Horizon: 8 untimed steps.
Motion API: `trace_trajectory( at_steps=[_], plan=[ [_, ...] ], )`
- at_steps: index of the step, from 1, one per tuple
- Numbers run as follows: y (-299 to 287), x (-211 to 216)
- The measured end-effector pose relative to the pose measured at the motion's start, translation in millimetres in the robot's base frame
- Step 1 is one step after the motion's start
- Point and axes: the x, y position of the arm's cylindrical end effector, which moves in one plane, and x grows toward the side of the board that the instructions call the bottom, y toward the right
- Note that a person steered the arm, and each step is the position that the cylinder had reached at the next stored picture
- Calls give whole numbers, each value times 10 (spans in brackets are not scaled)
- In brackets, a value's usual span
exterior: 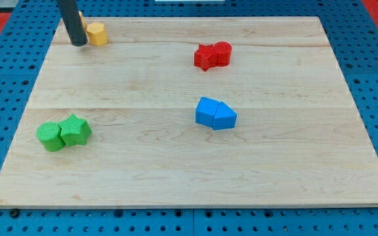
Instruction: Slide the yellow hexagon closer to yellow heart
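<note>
The yellow hexagon (97, 33) sits near the top left corner of the wooden board (189, 164). A second yellow block (82, 18), likely the yellow heart, is mostly hidden behind the rod just up and left of the hexagon. The dark rod comes down from the view's top left. My tip (78, 43) rests on the board just left of the hexagon, close to it or touching its left side.
Two red blocks (212, 55) touch each other at the top centre-right. A blue block and a blue triangle (216, 114) sit together at the centre right. A green block and a green star (63, 132) sit together at the left.
</note>
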Motion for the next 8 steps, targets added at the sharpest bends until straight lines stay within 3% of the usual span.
trace_trajectory(
  at_steps=[2, 6, 8],
  plan=[
    [154, 181],
    [243, -443],
    [540, -443]
  ],
)
